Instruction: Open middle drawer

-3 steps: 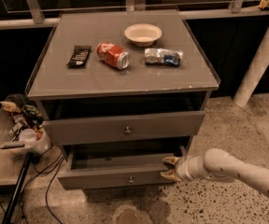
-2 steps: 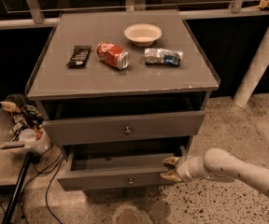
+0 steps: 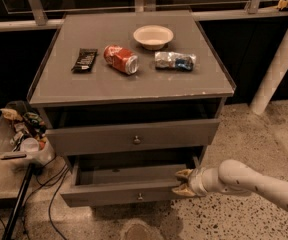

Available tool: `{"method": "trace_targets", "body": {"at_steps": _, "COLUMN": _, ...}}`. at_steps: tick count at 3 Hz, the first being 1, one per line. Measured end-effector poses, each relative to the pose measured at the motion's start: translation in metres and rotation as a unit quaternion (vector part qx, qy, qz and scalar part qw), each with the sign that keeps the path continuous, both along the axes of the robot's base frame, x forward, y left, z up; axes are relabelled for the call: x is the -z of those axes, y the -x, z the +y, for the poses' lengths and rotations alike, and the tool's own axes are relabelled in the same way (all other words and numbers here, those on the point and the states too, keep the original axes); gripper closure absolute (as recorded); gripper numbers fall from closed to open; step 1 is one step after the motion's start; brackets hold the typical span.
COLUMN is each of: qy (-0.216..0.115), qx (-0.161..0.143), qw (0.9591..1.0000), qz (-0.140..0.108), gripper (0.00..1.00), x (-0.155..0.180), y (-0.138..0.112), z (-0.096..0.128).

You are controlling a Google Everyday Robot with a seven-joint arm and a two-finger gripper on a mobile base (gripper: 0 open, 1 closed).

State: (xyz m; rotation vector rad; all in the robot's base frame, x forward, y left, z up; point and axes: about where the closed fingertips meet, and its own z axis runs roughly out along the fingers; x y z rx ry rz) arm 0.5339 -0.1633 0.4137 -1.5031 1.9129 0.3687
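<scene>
The gripper, its fingers pinching the right end of the partly open middle drawer, could slip off or skew it through off-centre pulling.

I can't read any text, brand or number from here. The red can on the table carries white marks too blurred to make out, and so do the dark packet and the crumpled wrapper. The gripper sits at the right end of the pulled-out middle drawer.
</scene>
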Motion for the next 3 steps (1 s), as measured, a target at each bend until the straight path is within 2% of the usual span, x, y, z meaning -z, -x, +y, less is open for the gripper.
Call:
{"method": "trace_targets", "body": {"at_steps": 1, "qy": -0.001, "qx": 0.0, "qw": 1.0, "qz": 0.0, "gripper": 0.85, "x": 0.001, "y": 0.004, "z": 0.0}}
{"method": "trace_targets", "body": {"at_steps": 2, "qy": -0.007, "qx": 0.003, "qw": 1.0, "qz": 0.0, "gripper": 1.0, "x": 0.003, "y": 0.021, "z": -0.006}}
{"method": "trace_targets", "body": {"at_steps": 3, "qy": -0.008, "qx": 0.005, "qw": 1.0, "qz": -0.002, "gripper": 1.0, "x": 0.002, "y": 0.035, "z": -0.008}}
